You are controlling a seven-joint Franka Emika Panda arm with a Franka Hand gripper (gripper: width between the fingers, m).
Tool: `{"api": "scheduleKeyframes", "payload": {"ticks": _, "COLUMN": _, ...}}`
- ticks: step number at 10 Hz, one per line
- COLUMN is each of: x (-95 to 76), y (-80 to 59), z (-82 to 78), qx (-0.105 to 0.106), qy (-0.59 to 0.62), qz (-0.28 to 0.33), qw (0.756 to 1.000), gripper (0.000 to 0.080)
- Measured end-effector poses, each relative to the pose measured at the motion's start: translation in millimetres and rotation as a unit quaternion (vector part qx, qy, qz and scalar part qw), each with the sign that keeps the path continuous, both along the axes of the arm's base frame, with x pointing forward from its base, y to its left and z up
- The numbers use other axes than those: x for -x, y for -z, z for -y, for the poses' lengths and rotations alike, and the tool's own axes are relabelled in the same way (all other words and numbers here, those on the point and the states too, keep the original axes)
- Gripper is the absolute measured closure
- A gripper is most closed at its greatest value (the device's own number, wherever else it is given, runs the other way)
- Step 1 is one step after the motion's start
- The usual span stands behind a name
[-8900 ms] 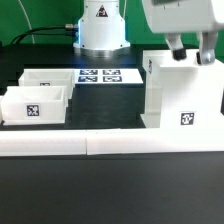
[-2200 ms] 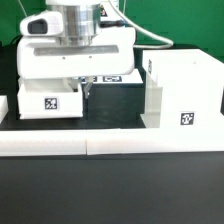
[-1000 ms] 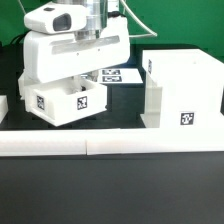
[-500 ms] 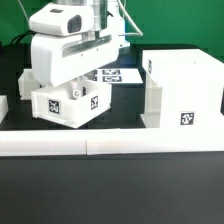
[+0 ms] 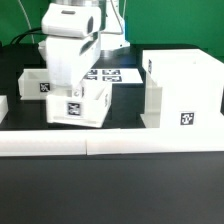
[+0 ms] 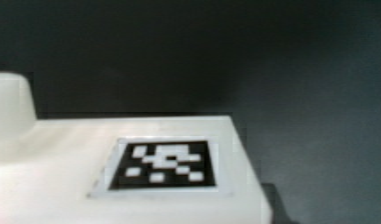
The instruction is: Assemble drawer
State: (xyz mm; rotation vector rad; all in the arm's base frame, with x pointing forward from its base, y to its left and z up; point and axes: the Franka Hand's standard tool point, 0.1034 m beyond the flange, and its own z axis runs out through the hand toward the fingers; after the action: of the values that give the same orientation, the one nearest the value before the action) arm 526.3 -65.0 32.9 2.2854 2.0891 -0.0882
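Observation:
My gripper is shut on a small white open-topped tray and holds it level just above the table, in the middle left of the exterior view. The tray's front wall carries a square tag. The fingers are partly hidden behind the white hand. The second small tray rests on the table behind it, toward the exterior view's left. The large boxy housing stands at the exterior view's right, apart from the held tray. The wrist view shows a white tray face with a tag, close up.
The marker board lies flat at the back, beside the arm's base. A long low white border rail runs along the front. A white piece shows at the left edge. Dark table lies between the tray and the housing.
The arm has come down onto the near tray, lifted it and turned it. Over the last second it has carried the tray toward the exterior view's right, nearer the housing.

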Motion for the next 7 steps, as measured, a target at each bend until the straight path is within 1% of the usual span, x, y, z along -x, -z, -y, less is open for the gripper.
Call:
{"api": "scheduleKeyframes", "payload": {"ticks": 1, "x": 0.5, "y": 1.2, "z": 0.8, "qx": 0.003, "qy": -0.034, "qz": -0.006, "qw": 0.999, "gripper": 0.0757}}
{"api": "scheduleKeyframes", "payload": {"ticks": 5, "x": 1.4, "y": 2.1, "z": 3.5, "qx": 0.005, "qy": -0.033, "qz": -0.007, "qw": 0.999, "gripper": 0.0757}}
{"api": "scheduleKeyframes", "payload": {"ticks": 7, "x": 2.8, "y": 6.5, "z": -2.8, "qx": 0.003, "qy": -0.031, "qz": -0.010, "qw": 0.999, "gripper": 0.0757}}
